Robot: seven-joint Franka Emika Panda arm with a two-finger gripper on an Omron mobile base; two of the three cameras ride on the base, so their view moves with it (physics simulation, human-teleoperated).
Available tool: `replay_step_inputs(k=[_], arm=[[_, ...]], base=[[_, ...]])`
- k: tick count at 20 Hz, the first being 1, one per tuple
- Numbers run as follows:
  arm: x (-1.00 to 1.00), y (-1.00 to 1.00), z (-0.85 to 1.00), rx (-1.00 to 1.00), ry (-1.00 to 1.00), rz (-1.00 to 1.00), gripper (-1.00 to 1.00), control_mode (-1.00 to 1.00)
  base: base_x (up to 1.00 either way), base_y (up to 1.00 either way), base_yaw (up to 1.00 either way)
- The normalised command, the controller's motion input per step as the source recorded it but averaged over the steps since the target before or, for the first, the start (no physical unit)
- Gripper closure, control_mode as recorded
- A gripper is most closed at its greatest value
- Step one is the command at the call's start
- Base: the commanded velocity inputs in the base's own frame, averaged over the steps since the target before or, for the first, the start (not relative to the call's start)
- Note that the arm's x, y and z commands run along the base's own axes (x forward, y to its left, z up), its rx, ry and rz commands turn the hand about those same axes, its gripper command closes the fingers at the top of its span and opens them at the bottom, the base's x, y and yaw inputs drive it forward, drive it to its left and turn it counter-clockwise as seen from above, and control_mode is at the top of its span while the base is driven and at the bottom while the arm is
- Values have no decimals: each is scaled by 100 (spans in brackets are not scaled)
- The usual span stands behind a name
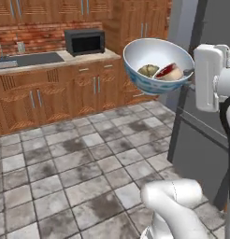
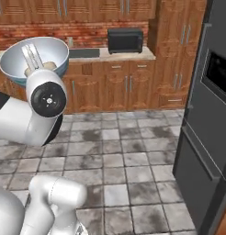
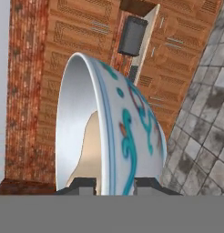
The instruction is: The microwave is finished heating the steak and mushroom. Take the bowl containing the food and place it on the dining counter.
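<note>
- Fingertips of the end effector (image 3: pixel 114 184) sit nearest the hand camera, nearly closed and pinching the rim of the bowl (image 3: pixel 125 136): one tip lies inside the white wall, the other against the blue-and-white patterned outside.
- Bowl position: carried in mid-air, high above the floor, tipped slightly toward the left base camera; it rests on no surface.
- Contents: the steak (image 1: pixel 169 72) and the mushroom (image 1: pixel 148 70) lie side by side at the bottom of the bowl, just beyond the gripped rim.
- Step in hand, by judgement: the bowl is out and in transit; placement on the dining counter is not yet done. A pale marbled stone top appears on the far cabinets, but whether it is the dining counter cannot be stated.
- Next move calls for: turning or driving until the counter is within reach, keeping the bowl level enough that the food does not slide out, then lowering it flat before releasing. A rim pinch gives little resistance to tipping, so slow motion is advised.
- Surroundings outward from the end effector: a tall dark appliance (image 2: pixel 211 114) stands close on one side; grey mottled floor tiles (image 1: pixel 65 177) lie below.
- Far side: wooden cabinets (image 1: pixel 56 93) with a pale table top, a small dark microwave (image 1: pixel 84 42) on it, a sink (image 1: pixel 30 59) beside that, and a red brick wall (image 1: pixel 28 37) behind.
</note>
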Motion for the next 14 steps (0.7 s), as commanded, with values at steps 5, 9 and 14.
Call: replay_step_inputs(k=[5,9,14], arm=[[0,0,0,0,0,0,100,100],[0,0,0,0,0,0,100,100],[0,0,0,0,0,0,100,100]], base=[[80,3,71],[82,1,73],[90,0,72]])
